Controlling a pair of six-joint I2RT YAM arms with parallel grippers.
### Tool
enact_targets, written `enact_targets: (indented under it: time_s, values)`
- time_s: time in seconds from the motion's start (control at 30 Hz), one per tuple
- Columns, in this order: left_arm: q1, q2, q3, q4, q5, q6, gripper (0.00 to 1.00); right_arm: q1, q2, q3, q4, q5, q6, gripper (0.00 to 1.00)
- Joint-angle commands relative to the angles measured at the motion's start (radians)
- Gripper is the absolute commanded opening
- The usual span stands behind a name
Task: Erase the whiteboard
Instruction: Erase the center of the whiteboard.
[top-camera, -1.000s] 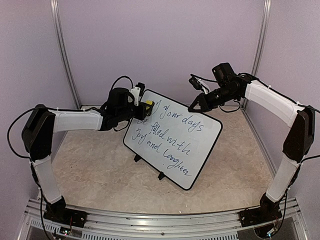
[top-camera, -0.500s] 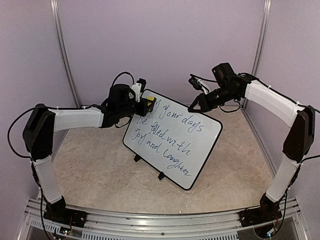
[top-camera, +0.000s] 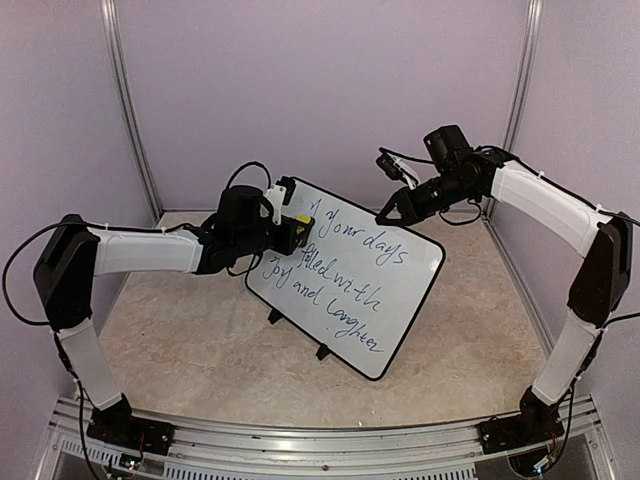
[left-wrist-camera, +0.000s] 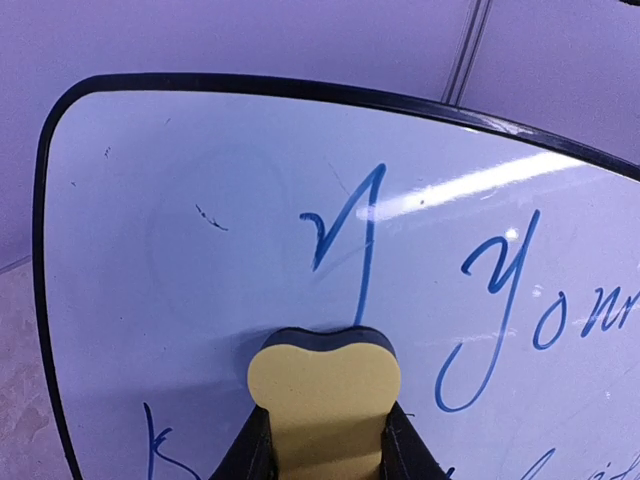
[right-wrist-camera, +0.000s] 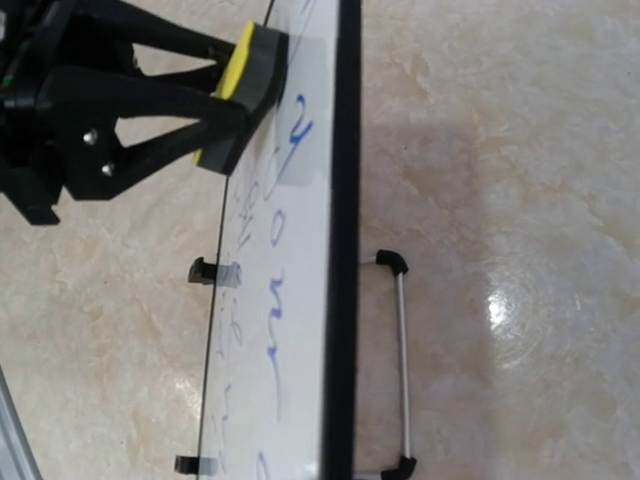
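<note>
The whiteboard (top-camera: 412, 268) stands tilted back on the table, with blue cursive writing over most of its face. Its top left corner (left-wrist-camera: 150, 180) is wiped, with faint specks left. A yellow eraser with a dark pad (top-camera: 300, 220) is pressed flat against the board just below a blue stroke (left-wrist-camera: 345, 225). My left gripper (left-wrist-camera: 325, 440) is shut on the eraser (left-wrist-camera: 325, 390). My right gripper (top-camera: 385, 214) is shut, its tip at the board's top edge; I cannot tell if it touches. The right wrist view looks along the board's black frame (right-wrist-camera: 345, 250), with the eraser (right-wrist-camera: 248, 65) at upper left.
Two small black feet (top-camera: 275, 317) (top-camera: 322, 352) hold the board up in front, and a wire stand (right-wrist-camera: 402, 360) props it behind. Purple walls with metal posts (top-camera: 130, 110) close in the back and sides. The tabletop (top-camera: 190, 340) is beige marble.
My left arm has moved the eraser a little down across the board's top left. The right arm has not moved.
</note>
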Motion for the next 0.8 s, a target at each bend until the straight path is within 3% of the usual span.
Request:
enact_targets:
  time_s: [0.0,0.27,0.53,0.77]
  values:
    - [0.019,0.045,0.095,-0.065,0.004,0.012,0.16,0.067,-0.063,-0.013,0.031,-0.097,-0.116,0.0]
    - [0.036,0.109,0.202,-0.109,0.013,0.029,0.16,0.069,-0.054,-0.012,0.03,-0.107,-0.123,0.0]
    - [-0.014,0.039,0.016,-0.067,0.005,-0.029,0.16,0.07,-0.061,-0.011,0.038,-0.077,-0.135,0.0]
    - [-0.032,0.003,-0.076,-0.073,-0.085,-0.066,0.15,0.076,-0.071,-0.009,0.043,-0.031,-0.135,0.0]
